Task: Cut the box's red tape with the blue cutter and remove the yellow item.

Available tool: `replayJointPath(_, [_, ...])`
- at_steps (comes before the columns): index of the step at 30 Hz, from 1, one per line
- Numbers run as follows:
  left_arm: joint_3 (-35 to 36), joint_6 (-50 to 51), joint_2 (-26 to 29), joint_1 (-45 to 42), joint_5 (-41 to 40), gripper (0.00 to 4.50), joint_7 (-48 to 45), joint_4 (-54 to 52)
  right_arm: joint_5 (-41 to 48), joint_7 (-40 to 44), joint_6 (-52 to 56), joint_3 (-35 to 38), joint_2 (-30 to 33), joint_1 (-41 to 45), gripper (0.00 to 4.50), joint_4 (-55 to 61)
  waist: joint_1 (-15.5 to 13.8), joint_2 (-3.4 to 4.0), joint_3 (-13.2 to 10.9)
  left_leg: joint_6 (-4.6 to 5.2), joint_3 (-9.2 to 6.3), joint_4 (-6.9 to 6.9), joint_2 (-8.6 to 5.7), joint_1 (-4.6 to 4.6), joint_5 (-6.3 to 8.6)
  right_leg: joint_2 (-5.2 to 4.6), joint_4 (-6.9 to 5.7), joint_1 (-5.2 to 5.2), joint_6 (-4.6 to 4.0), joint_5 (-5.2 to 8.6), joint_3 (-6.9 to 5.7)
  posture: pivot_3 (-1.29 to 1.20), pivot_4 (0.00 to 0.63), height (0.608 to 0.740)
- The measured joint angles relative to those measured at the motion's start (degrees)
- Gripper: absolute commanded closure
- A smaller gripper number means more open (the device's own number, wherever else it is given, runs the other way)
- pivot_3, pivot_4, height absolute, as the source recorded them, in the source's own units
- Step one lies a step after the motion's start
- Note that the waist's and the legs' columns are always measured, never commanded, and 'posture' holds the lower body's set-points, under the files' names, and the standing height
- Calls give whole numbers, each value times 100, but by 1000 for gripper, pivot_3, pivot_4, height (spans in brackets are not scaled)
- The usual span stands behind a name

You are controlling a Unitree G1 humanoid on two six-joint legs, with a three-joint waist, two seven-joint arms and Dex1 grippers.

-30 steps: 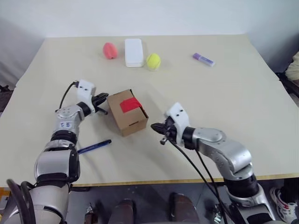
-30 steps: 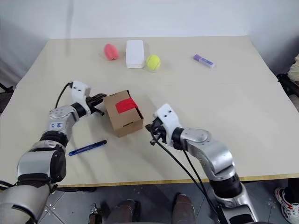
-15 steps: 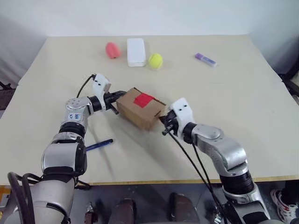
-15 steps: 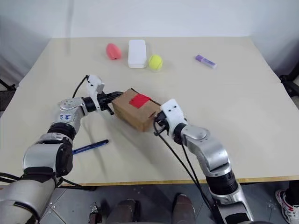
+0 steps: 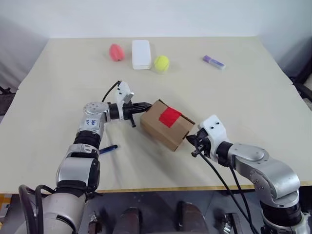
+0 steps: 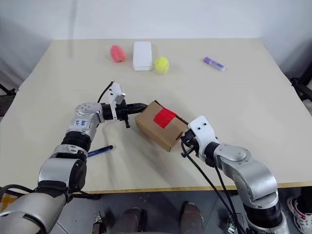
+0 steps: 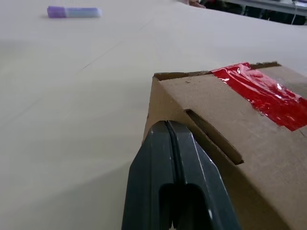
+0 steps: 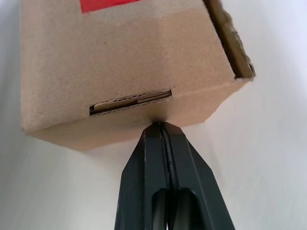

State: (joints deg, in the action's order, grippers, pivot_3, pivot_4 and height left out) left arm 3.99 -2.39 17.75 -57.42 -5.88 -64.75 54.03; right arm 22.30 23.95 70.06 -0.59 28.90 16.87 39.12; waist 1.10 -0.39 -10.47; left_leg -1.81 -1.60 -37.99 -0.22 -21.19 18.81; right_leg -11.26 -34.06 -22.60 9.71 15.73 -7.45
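head views: box (image 5: 166, 124) mid-table, red tape (image 5: 169, 117) intact across top seam; left gripper (image 5: 144, 105) pinched shut, tips at one end of box; right gripper (image 5: 192, 141) shut, empty, tips at opposite end; blue cutter (image 5: 108, 148) lying loose near front edge, mostly hidden behind left arm, well apart from box.
far edge: pink egg (image 5: 115, 51), white case (image 5: 140, 54), tennis ball (image 5: 161, 63), purple marker (image 5: 213, 62), untouched.
left wrist: closed fingers (image 7: 180, 191) against box corner, holding nothing; tape just beyond.
right wrist: closed fingers (image 8: 168, 187) touching lower edge under side slot.
step: positioning box between both closed tips; cutting not begun.
yellow item: unseen, presumably inside.
next: back off left arm, open up, grab cutter.
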Motion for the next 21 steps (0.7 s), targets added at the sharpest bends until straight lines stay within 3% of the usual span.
replayJointPath(7, [-72, -2, -323, 2, -28, 4500, 88, 59, 143, 68, 126, 520, 307, -202, 4479, 18, -185, -1, 0, 10, 8, -12, -3, -4, 5, 0, 9, 3, 3, -8, 5, 0, 150, 740])
replayJointPath(21, [-243, -394, -798, -318, 72, 4500, 550, 779, 671, 308, 499, 1004, 715, -634, 4479, 451, -245, -2, 0, 16, 16, -14, -2, -5, 9, 0, 16, 2, 3, -9, 9, 0, 150, 740])
